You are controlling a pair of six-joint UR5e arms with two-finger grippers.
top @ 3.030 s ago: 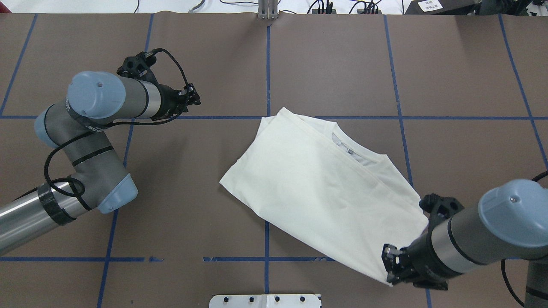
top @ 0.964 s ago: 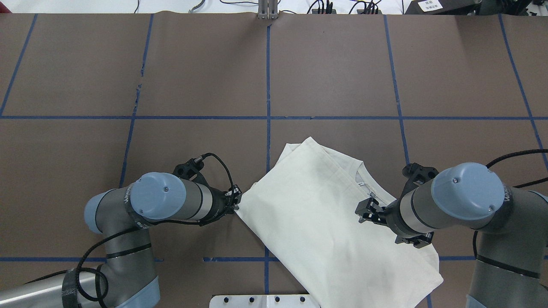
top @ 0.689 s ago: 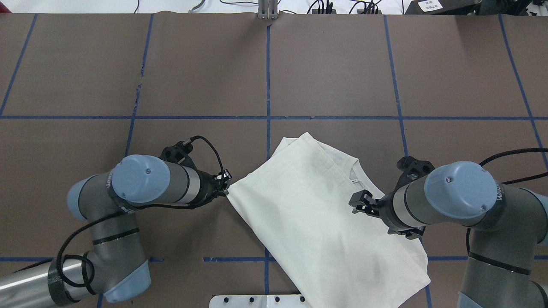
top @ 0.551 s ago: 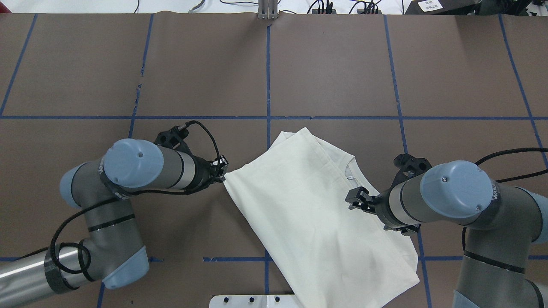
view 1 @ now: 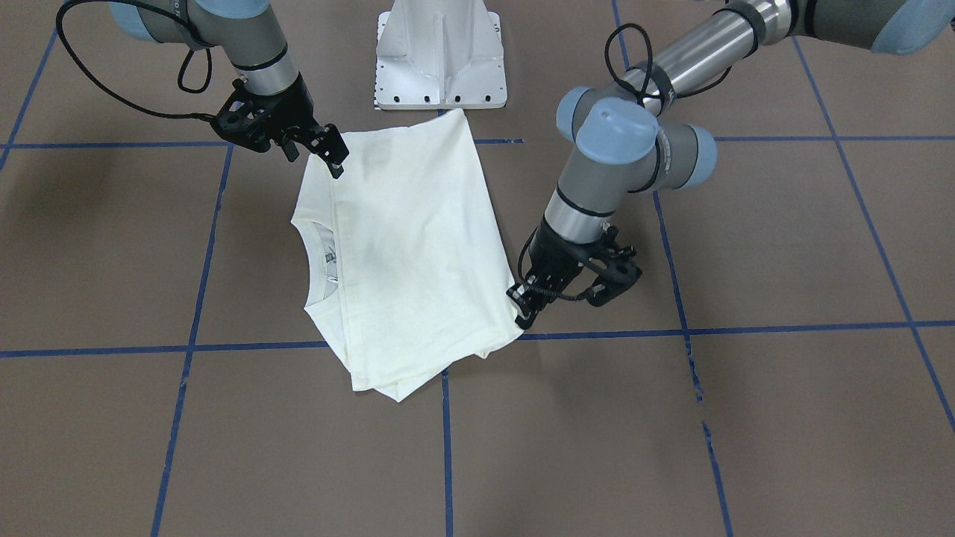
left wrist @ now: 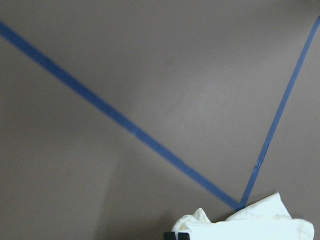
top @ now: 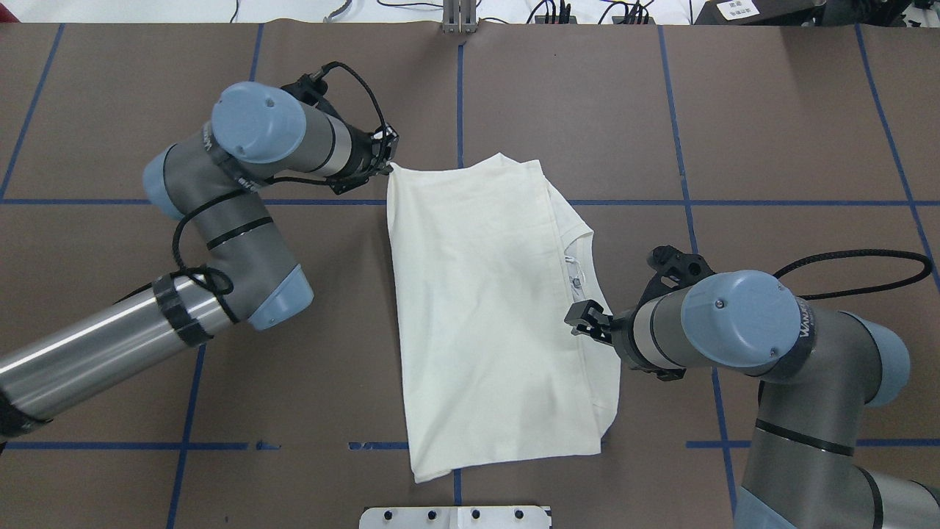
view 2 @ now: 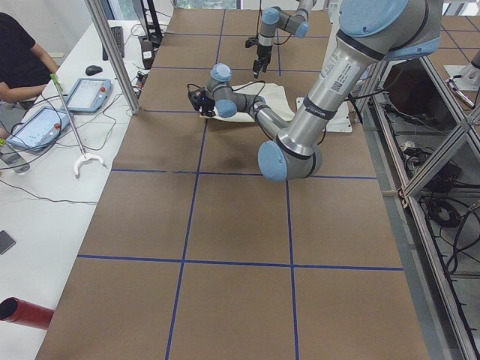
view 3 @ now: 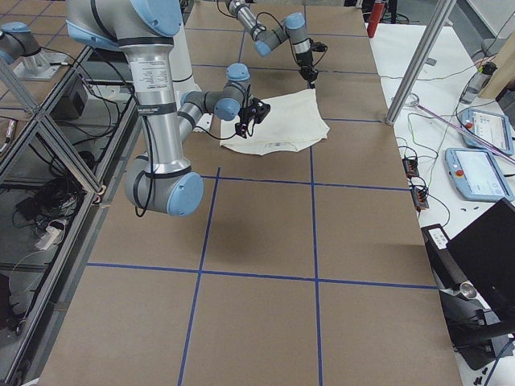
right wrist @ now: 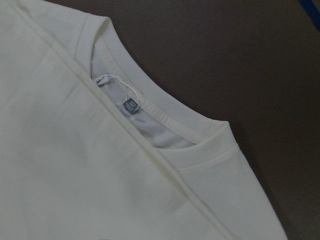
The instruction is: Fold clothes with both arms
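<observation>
The cream shirt (top: 492, 308) lies folded and flat on the brown table, plain side up, with its ribbed collar (right wrist: 150, 115) on its right edge. No print shows. My left gripper (top: 389, 158) is shut on the shirt's far left corner; in the front view (view 1: 521, 313) it sits at that corner, and bunched cloth (left wrist: 250, 225) shows at its fingertip. My right gripper (top: 584, 323) hovers open over the shirt's right edge just below the collar, also seen in the front view (view 1: 334, 155). No fingers show in the right wrist view.
The white pedestal base (view 1: 440, 60) stands at the near edge, just behind the shirt. Blue tape lines (top: 459, 110) grid the table. A metal post (top: 459, 18) and cables sit at the far edge. An operator and tablets (view 2: 45, 120) are at the side bench.
The right gripper let go of the near right corner and moved up beside the collar. The left gripper took the left corner and dragged it away from the robot, swinging the shirt straight.
</observation>
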